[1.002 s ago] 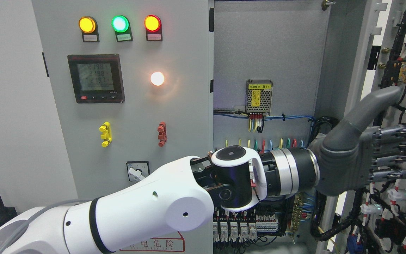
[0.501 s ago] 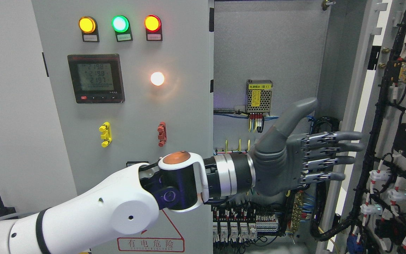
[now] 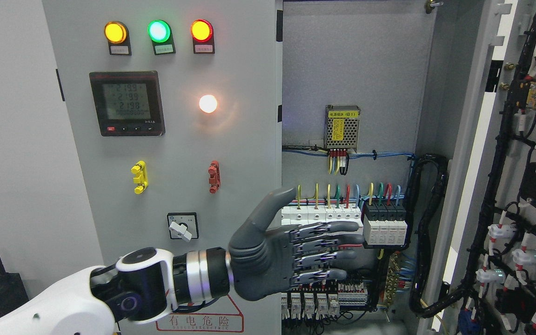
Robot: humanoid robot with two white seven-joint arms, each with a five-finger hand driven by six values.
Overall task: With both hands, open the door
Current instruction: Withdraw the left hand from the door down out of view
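Note:
The right cabinet door [image 3: 519, 153] stands swung wide open at the picture's right, its inner face covered in black cable looms and parts. The left door [image 3: 165, 139], a grey panel with lamps and a meter, is closed. My left hand [image 3: 324, 251] hangs in front of the open compartment [image 3: 356, 83], low at the centre. Its grey fingers [image 3: 333, 242] are stretched out flat, pointing right, thumb up, holding nothing. It touches neither door. My right arm does not show.
Inside the compartment sit a small power supply [image 3: 342, 121], a row of breakers [image 3: 342, 216] with coloured wires and a black cable bundle [image 3: 428, 232]. On the left door are four lamps [image 3: 158, 31], a meter [image 3: 126, 103] and a rotary switch [image 3: 182, 226].
My left hand has drawn back from the open right door, moving left and down across the compartment. Its fingers stayed stretched out. The door has stayed open.

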